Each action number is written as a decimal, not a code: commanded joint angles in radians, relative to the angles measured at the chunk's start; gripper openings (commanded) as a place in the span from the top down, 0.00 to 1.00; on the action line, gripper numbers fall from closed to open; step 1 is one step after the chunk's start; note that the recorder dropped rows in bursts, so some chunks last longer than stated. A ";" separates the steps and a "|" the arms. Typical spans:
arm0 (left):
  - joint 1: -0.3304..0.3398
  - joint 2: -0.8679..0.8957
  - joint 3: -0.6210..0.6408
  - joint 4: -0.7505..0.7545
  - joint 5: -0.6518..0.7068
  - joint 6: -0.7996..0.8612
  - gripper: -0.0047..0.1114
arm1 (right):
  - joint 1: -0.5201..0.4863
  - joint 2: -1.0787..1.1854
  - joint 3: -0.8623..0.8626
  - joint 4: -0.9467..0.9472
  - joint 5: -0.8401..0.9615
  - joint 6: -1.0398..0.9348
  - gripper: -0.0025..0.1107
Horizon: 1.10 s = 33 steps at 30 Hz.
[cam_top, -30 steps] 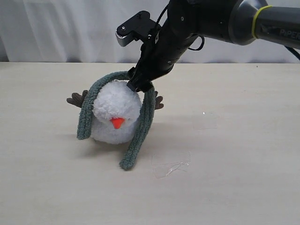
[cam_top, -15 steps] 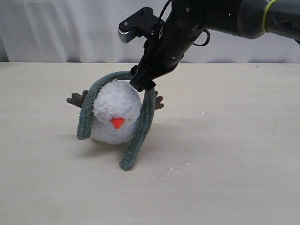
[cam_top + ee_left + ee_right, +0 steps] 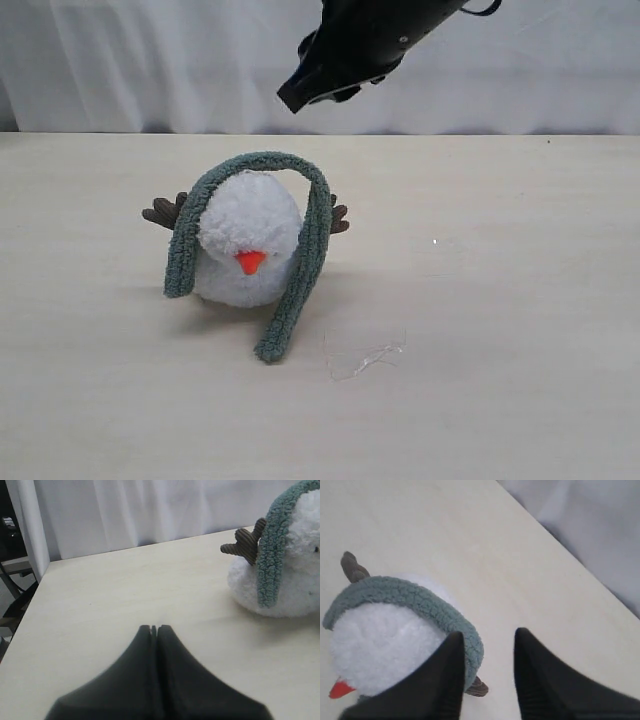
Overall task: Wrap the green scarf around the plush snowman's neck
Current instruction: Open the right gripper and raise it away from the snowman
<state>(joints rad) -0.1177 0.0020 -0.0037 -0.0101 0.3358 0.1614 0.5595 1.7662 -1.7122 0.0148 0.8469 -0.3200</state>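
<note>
The green scarf (image 3: 311, 240), draped over the plush snowman (image 3: 248, 235) on the counter (image 3: 500, 300), looks soft and limp, best pinched near a dangling end, with the right pincer (image 3: 489, 634) spread empty above and the left pincer (image 3: 154, 628) closed.

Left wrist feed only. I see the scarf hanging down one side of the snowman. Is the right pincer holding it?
Observer: No. The right pincer is open and raised clear above the green scarf.
Operator: Where's the other end?
Observer: It hangs down the other side of the plush snowman, longer, with its tip on the table in front.
Operator: Is it round the neck?
Observer: No. It arches over the top of the head, with both ends loose.
</note>
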 commanded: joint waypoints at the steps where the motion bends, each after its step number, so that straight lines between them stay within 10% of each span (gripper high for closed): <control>1: 0.003 -0.002 0.004 0.001 -0.013 -0.001 0.96 | 0.002 -0.070 -0.007 0.029 0.007 -0.008 0.94; 22: 0.003 -0.002 0.004 0.088 -0.045 0.037 0.96 | 0.002 -0.504 0.602 0.418 -0.608 -0.271 0.94; 33: 0.003 -0.002 0.004 -0.186 -0.673 -0.143 0.96 | -0.033 -0.444 0.671 0.422 -0.587 -0.167 0.88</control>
<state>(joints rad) -0.1177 0.0020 -0.0022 -0.1447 -0.2052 0.1185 0.5519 1.2947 -1.0465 0.4369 0.2462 -0.5271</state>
